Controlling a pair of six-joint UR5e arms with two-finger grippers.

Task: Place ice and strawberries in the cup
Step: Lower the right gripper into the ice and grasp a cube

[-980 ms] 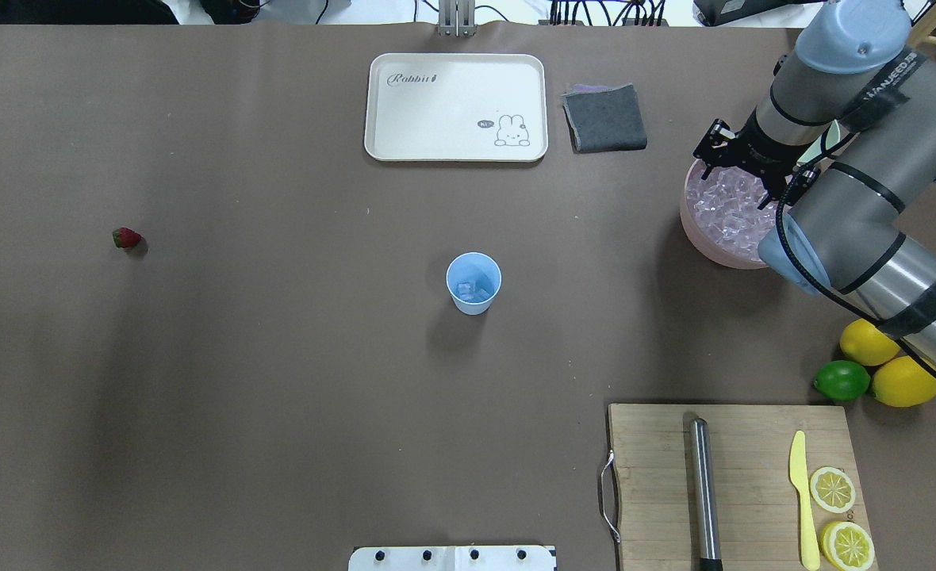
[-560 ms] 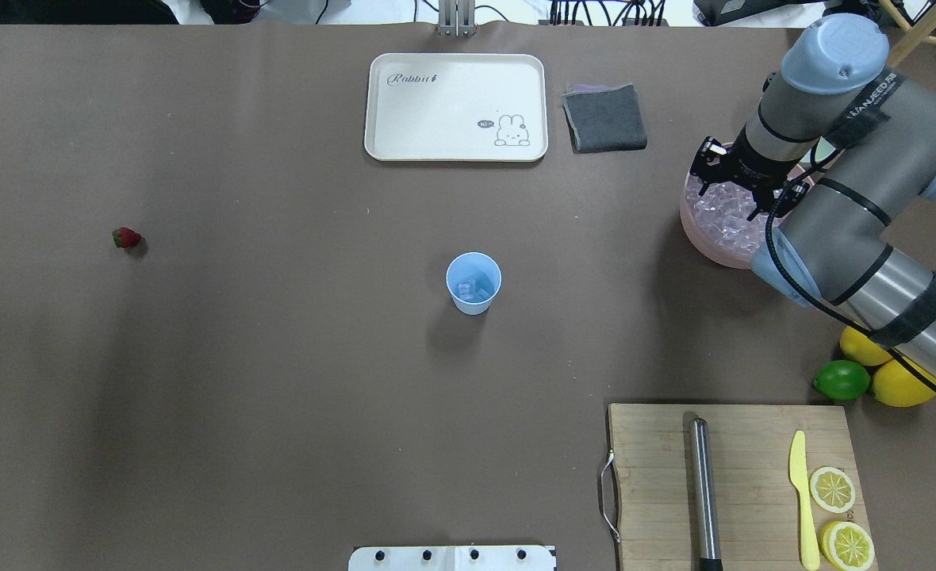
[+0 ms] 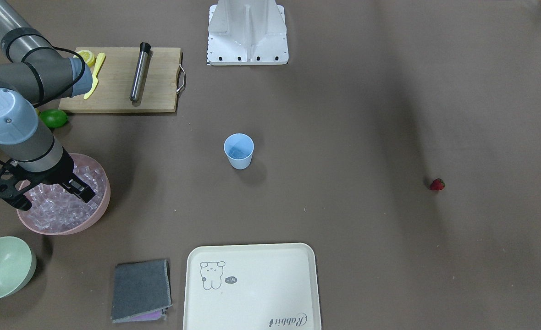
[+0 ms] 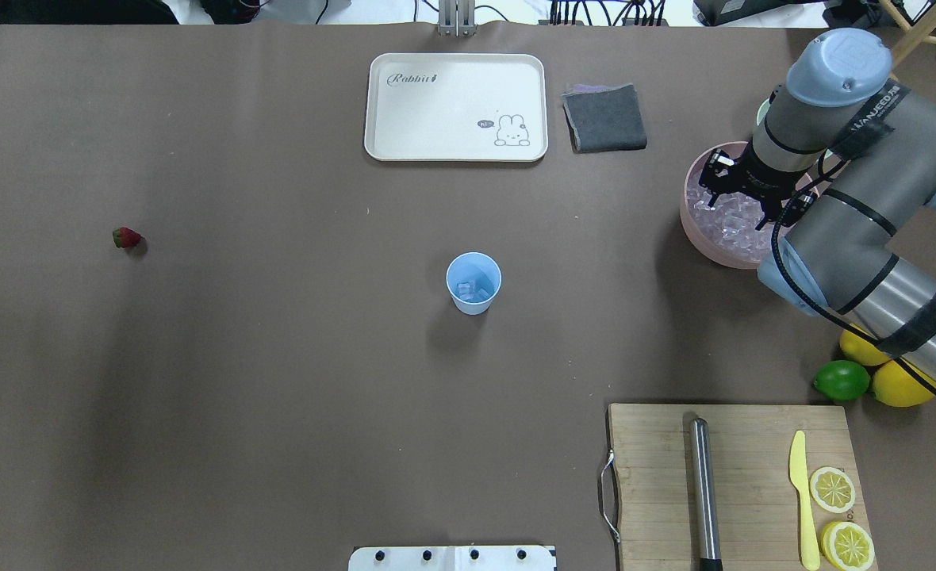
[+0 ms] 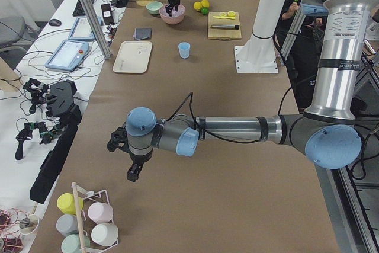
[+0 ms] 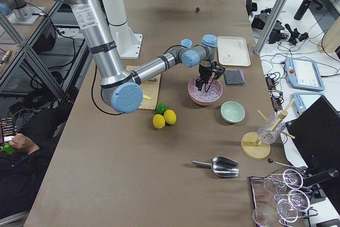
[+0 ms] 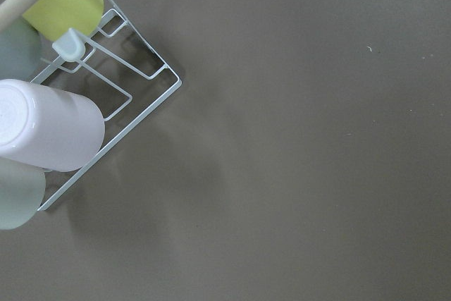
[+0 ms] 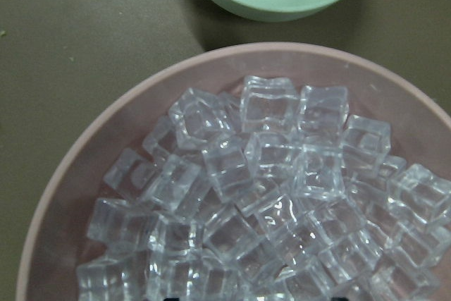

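Note:
The light blue cup (image 4: pixel 473 283) stands upright mid-table with a few ice cubes (image 4: pixel 472 290) in it; it also shows in the front-facing view (image 3: pixel 239 151). The strawberry (image 4: pixel 126 237) lies alone far on the left of the table, also seen in the front-facing view (image 3: pixel 437 184). My right gripper (image 4: pixel 742 194) hangs open and empty, low over the pink bowl (image 4: pixel 694 230) piled with ice (image 8: pixel 268 188). My left gripper (image 5: pixel 135 167) shows only in the exterior left view, far off near a cup rack; I cannot tell whether it is open or shut.
A cream tray (image 4: pixel 456 107) and grey cloth (image 4: pixel 604 117) lie at the back. A pale green bowl (image 3: pixel 2 266) sits beside the pink bowl. A cutting board (image 4: pixel 734 484) carries a metal rod, yellow knife and lemon halves. Lemons and a lime (image 4: pixel 841 381) lie nearby.
My right wrist has swung and the gripper has come down and in over the middle of the ice bowl. The cup and strawberry have not moved.

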